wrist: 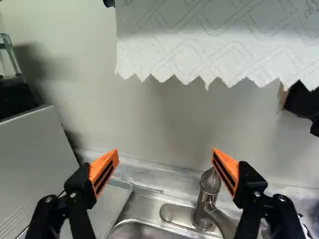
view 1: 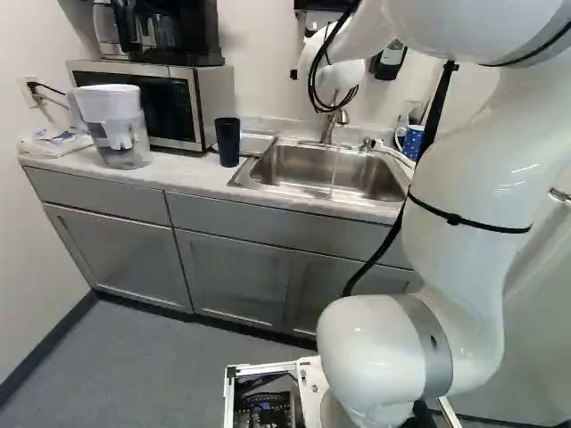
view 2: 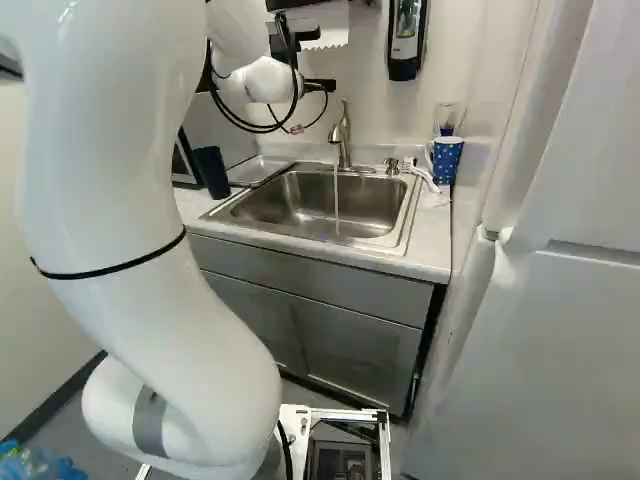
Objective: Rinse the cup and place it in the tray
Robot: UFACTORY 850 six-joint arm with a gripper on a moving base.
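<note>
I have my gripper (view 2: 320, 86) near the wall, its jaws wide apart, orange pads (wrist: 227, 169) showing; paper towel (wrist: 219, 45) hangs ahead of them; reading the sink (view 2: 408, 215) as a clock with twelve at the wall, the faucet (view 2: 342, 135) stands at twelve, running a thin stream of water (view 2: 337, 205); I see a dark cup (view 1: 228, 143) upright near ten, the metal tray (wrist: 112, 201) between it and the basin; a blue spotted mug (view 2: 447, 160) sits at two; I can't tell which one is mine to rinse.
</note>
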